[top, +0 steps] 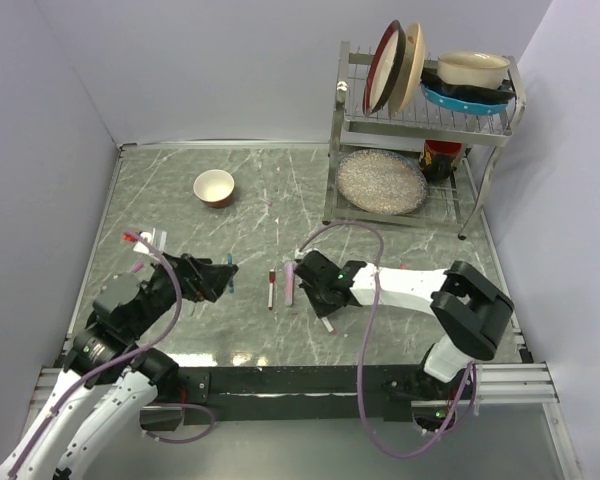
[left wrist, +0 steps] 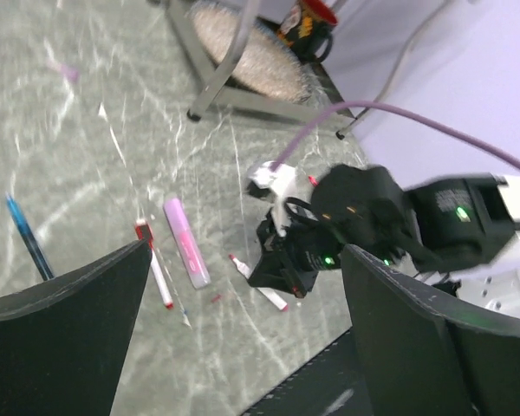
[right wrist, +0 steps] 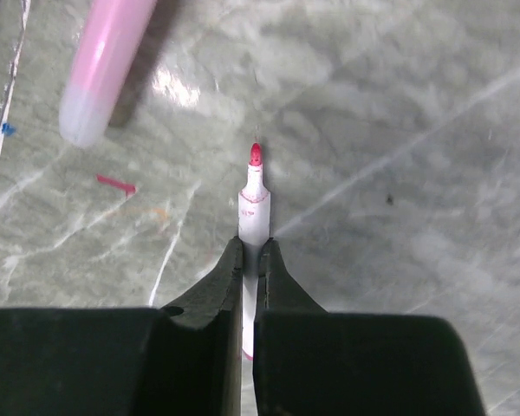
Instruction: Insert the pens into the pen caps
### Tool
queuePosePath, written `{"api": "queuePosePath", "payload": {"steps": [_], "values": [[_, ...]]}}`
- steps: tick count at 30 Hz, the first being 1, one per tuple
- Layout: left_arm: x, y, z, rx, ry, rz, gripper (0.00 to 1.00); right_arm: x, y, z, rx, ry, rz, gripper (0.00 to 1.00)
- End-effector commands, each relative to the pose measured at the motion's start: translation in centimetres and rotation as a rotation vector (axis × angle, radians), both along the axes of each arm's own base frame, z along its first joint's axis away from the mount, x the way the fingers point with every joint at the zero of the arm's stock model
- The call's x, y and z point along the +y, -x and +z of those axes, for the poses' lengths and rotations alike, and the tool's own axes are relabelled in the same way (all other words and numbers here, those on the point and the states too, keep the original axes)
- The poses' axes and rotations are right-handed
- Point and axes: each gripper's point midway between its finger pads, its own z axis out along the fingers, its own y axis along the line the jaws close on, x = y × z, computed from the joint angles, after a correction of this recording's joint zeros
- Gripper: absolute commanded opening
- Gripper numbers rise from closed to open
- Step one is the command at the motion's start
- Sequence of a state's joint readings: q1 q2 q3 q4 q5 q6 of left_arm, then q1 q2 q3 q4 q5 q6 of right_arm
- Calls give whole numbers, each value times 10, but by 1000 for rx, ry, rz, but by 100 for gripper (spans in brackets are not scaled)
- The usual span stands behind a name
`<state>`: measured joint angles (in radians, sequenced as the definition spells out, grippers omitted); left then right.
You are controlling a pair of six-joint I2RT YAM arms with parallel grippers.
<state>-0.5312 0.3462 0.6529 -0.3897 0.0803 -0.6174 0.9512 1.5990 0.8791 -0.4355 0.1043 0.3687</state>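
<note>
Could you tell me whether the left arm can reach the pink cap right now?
Probably yes: the pink cap lies beside the left arm, behind the open left claw.

Left arm comes up from its base at the bottom left and leans forward and to the right, sitting well above the tabletop. The left hand is spread wide: in its wrist view the two dark fingers sit way out at either side of the frame. Right arm has its elbow out on the right, and the white forearm runs left across the middle to a black wrist with a green light on. The right hand tips down at the tabletop with its fingers pinched tight on a white pen — red tip poking out ahead. The two hands are near each other but apart
</note>
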Motion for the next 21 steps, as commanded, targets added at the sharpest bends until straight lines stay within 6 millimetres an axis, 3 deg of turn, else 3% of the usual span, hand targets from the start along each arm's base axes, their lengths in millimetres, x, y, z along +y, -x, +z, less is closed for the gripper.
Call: {"api": "queuePosePath", "payload": {"steps": [1, 5, 10, 12, 17, 21], "values": [[-7, -12, -10, 158, 80, 45, 94, 10, 0, 27, -51, -146, -95, 0], [-24, -15, -36, 247, 84, -14, 90, 24, -6, 60, -124, -312, -141, 0], [-51, -11, -30, 217, 195, -157, 85, 45, 2, 116, -185, -566, -116, 0], [-58, -9, -39, 237, 206, -191, 84, 55, 5, 138, -198, -660, -106, 0], [-69, -13, -51, 273, 206, -227, 81, 72, 14, 169, -196, -786, -70, 0], [-79, -15, -48, 258, 228, -273, 78, 81, 16, 183, -205, -824, -58, 0]]}}
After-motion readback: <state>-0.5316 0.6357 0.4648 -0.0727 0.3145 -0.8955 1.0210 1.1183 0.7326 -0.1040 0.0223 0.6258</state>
